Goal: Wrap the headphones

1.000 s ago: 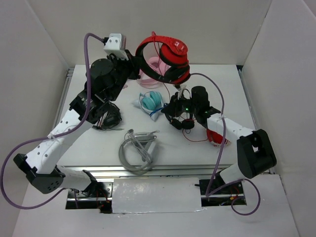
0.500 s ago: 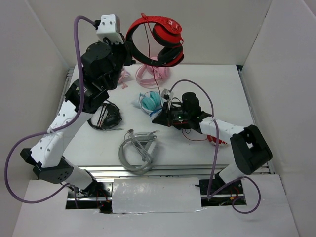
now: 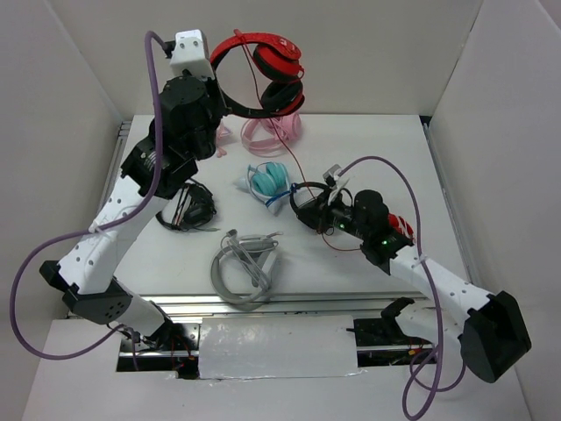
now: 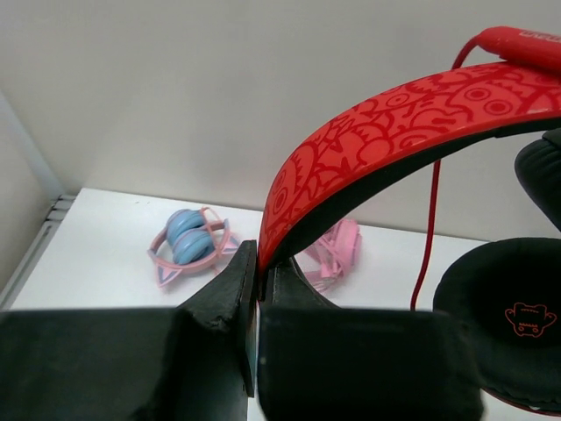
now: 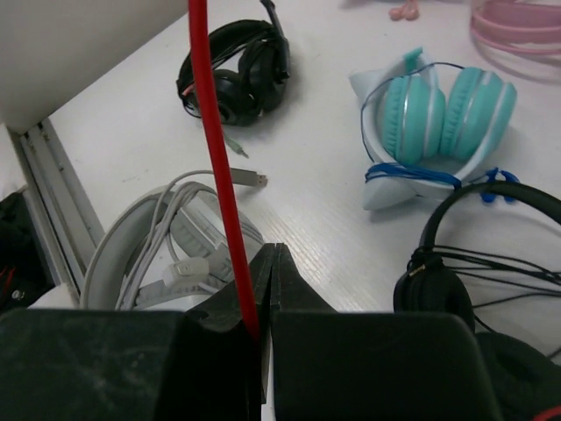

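- White walls box in a white table (image 3: 377, 149). High against the back wall, lifted clear of the surface, hang the headphones (image 3: 263, 74), their red cups to the right and the patterned headband (image 4: 386, 123) arching left.
- The middle of that headband sits pinched between the jaws of the left gripper (image 4: 257, 263), which are clamped tight on its edge. Holding the set aloft probably lets the cord fall free and leaves room below for winding.
- From the cups the thin red cable (image 3: 296, 158) drops in a fairly straight line towards the table.
- Low on that line the right gripper (image 5: 270, 263) is closed on the cable, and the wrist view shows the red strand running up out of the pinched jaws. Gripping it this far down seems meant to give a handle for carrying loops around the band.
- No turns show around the headphones, so the wrapping looks barely begun.
- Just beneath the right gripper lies a black set (image 5: 473, 263) with loose wires, and a teal cat-ear pair (image 3: 267, 182) is beside it.
- Farther out are a grey-white pair (image 3: 244, 263) near the front, a small black pair (image 3: 188, 209) to the left and a pink pair (image 3: 273, 132) at the back.
- With so many neighbours close by, the hanging cable could snag on one during winding.
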